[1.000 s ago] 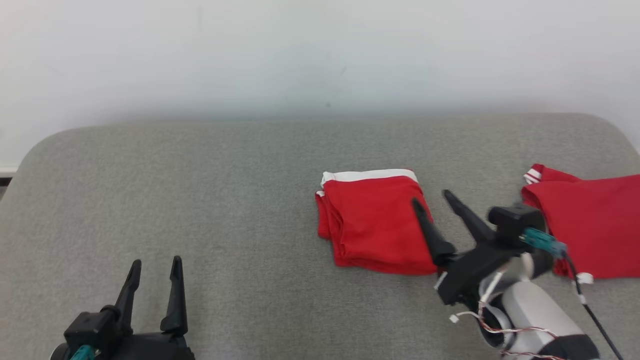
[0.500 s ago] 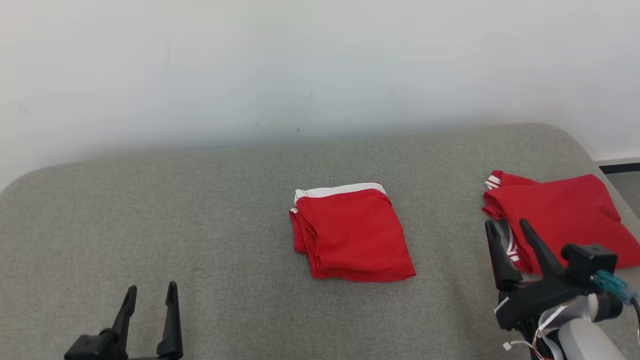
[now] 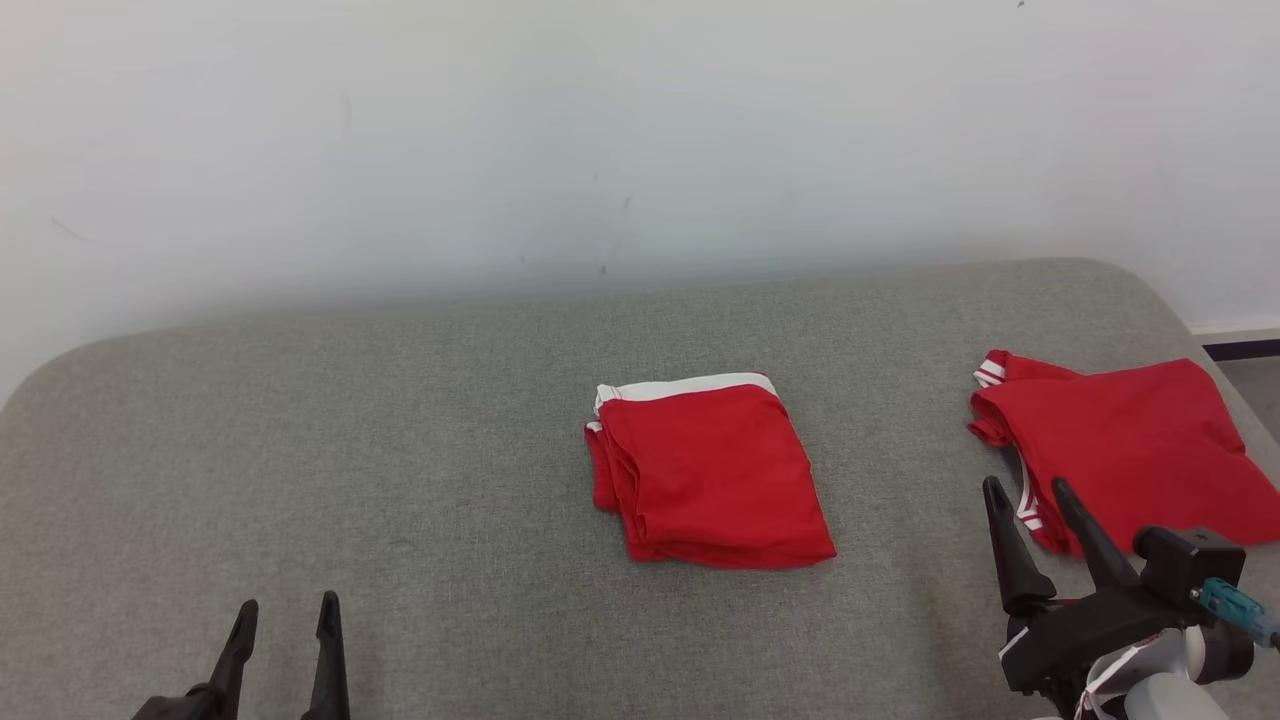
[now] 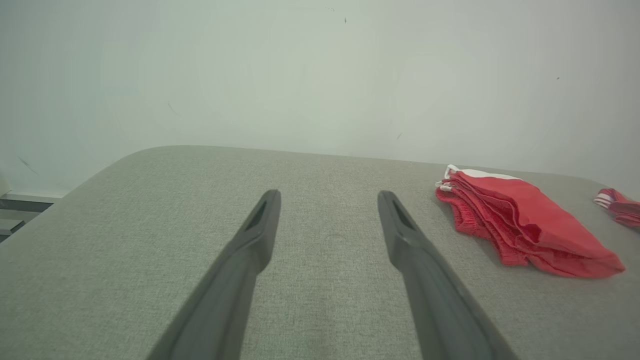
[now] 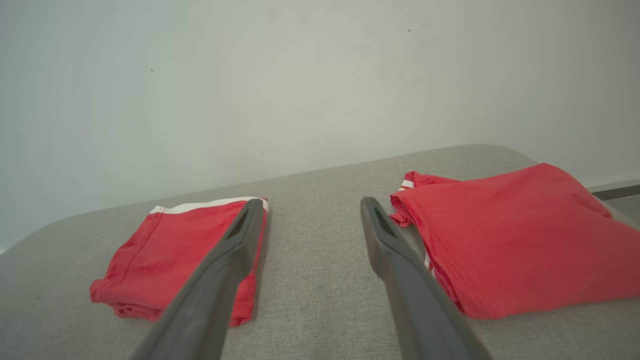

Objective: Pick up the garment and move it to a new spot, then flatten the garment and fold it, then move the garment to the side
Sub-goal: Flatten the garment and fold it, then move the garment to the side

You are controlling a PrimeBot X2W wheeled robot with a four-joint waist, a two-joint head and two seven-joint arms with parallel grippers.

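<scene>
Grey surface (image 3: 400,430), folded red garment (image 3: 710,475) central, second red garment (image 3: 1120,440) rightward, left hand (image 3: 288,600) released, right hand (image 3: 1025,483) released

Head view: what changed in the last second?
The right gripper drew back rightward off the folded red garment, open and empty, and now sits before the second red garment. The camera also shifted. Both garments lie as before; the left gripper stays open.

fingers (image 4: 260,235) spread, empty | folded red garment (image 4: 525,225) right, apart
</scene>
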